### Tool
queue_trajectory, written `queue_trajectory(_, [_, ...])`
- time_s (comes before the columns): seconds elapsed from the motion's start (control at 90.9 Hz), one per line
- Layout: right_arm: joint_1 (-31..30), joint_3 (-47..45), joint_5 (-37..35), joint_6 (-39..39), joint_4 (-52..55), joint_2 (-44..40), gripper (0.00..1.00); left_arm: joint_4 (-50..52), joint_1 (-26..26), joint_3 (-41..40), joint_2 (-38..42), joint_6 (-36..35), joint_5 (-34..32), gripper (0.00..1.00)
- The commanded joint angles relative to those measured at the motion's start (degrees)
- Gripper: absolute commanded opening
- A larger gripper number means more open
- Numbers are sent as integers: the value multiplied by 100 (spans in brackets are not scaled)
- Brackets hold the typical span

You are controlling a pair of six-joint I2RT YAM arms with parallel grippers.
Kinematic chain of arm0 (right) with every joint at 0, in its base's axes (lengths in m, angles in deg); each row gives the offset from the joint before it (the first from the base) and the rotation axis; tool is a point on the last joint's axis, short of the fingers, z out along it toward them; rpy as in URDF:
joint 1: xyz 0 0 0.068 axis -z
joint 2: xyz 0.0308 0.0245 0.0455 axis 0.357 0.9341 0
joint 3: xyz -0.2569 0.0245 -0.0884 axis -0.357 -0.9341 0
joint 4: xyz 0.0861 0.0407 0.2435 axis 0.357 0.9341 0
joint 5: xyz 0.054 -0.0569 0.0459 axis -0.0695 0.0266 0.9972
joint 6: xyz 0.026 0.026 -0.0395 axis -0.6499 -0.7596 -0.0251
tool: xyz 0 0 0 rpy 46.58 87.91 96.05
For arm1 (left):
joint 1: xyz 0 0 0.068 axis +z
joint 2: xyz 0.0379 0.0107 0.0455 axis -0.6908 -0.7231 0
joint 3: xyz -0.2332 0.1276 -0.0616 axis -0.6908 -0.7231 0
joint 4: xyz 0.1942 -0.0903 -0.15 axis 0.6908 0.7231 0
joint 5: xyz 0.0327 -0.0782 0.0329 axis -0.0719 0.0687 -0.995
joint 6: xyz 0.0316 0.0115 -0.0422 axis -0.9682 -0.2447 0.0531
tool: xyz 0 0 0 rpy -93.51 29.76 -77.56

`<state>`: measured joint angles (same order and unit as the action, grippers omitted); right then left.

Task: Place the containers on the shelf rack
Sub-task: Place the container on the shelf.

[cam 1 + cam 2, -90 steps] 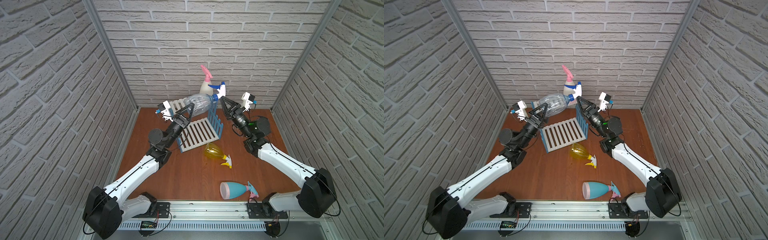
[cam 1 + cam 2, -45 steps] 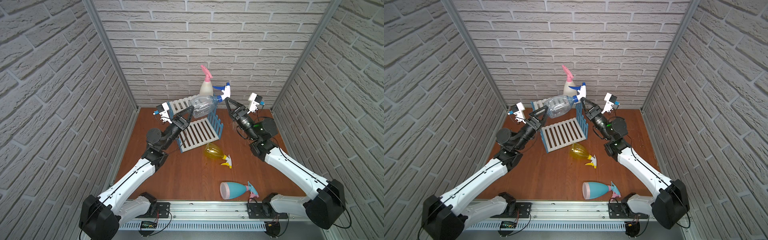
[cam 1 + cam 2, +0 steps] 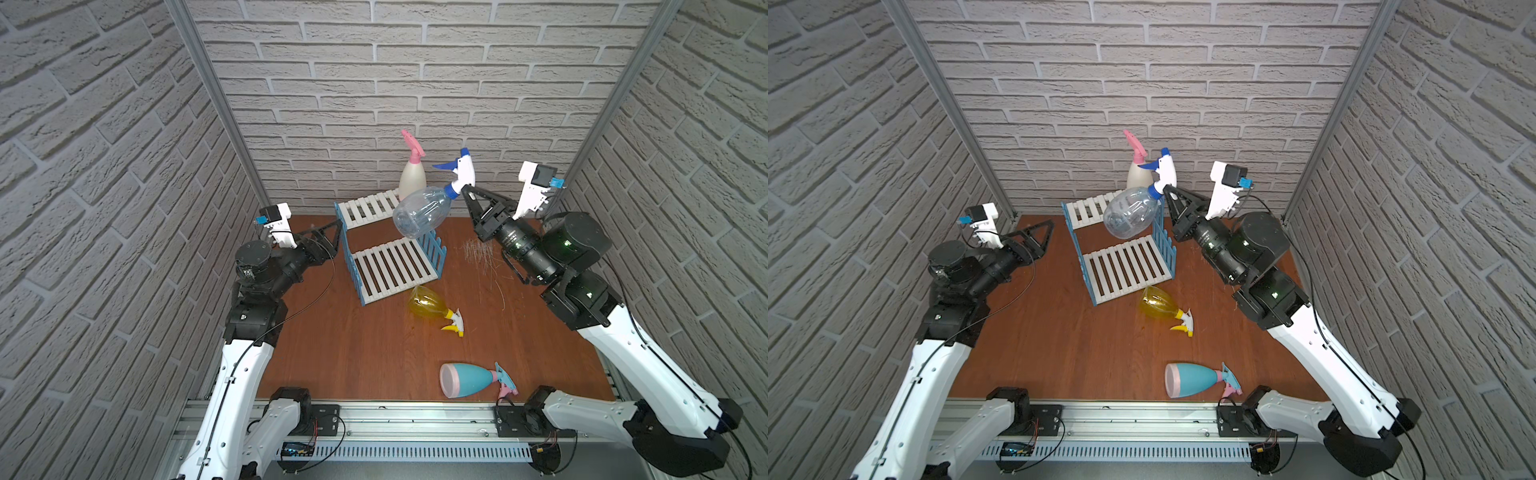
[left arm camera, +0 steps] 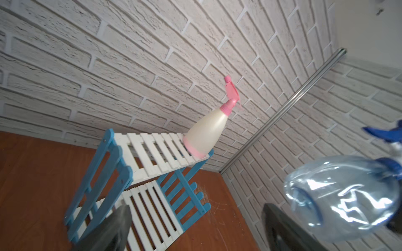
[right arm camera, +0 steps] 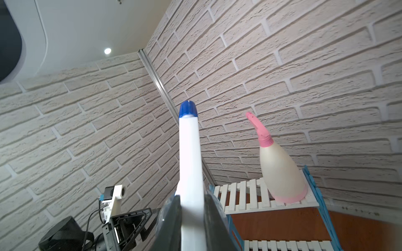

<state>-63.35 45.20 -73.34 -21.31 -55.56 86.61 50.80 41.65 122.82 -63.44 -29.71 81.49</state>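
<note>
The clear container (image 3: pixel 419 210) with a white-blue trigger hangs tilted over the right side of the shelf rack (image 3: pixel 390 266), base down. My right gripper (image 3: pixel 465 191) is shut on its white spray head (image 5: pixel 190 163). A cream-white container (image 3: pixel 412 178) with a pink trigger stands upright at the right end of the top shelf. My left gripper (image 3: pixel 332 232) is open and empty, just left of the rack; the left wrist view shows its fingers (image 4: pixel 113 228) wide apart. The yellow container (image 3: pixel 424 303) and the teal-blue container (image 3: pixel 465 380) lie on the wooden floor in front.
Brick-pattern walls close in the floor on three sides, and a metal rail (image 3: pixel 415 415) runs along the front edge. The rack stands near the back wall. Pale scratch marks (image 3: pixel 478 249) cover the floor to the right of the rack.
My left gripper drew back leftward from the clear container's base. The right arm raised the spray head, so the container swung from nearly level to hanging base down.
</note>
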Motion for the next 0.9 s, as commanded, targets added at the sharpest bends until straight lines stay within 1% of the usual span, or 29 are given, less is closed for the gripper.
queue_trajectory(0.0, [-434, 1067, -530, 1460, 1317, 763, 4, 1368, 47, 75, 71, -1612, -324, 98])
queue_trajectory(0.088, [-737, 2092, -879, 1848, 1926, 1477, 4, 1715, 52, -19, 196, -2077, -633, 98])
queue_trajectory(0.154, [-918, 2780, -1207, 2050, 2281, 2011, 4, 1797, 51, -188, 371, -2208, -893, 98])
queue_trajectory(0.242, [-1016, 3598, -1415, 2175, 2609, 2722, 4, 1812, 51, -437, 569, -2324, -1107, 98])
queue_trajectory(0.352, [-1076, 4677, -1504, 2353, 2934, 3563, 4, 1835, 54, -690, 701, -2467, -1128, 98])
queue_trajectory(0.462, [-1108, 5484, -1512, 2492, 3056, 4233, 4, 1814, 46, -876, 788, -2613, -974, 98])
queue_trajectory(0.572, [-1123, 5951, -1519, 2591, 2959, 4743, 4, 1702, 38, -1056, 818, -2720, -806, 98])
queue_trajectory(0.605, [-1122, 6042, -1541, 2617, 2939, 4900, 3, 1645, 38, -1129, 970, -2733, -766, 98])
queue_trajectory(0.693, [-1122, 6345, -1621, 2680, 2898, 5205, 4, 1489, 39, -1273, 1059, -2770, -615, 98])
queue_trajectory(0.891, [-1104, 6658, -1743, 2719, 2758, 5575, 4, 1285, 33, -1465, 1155, -2843, -319, 98])
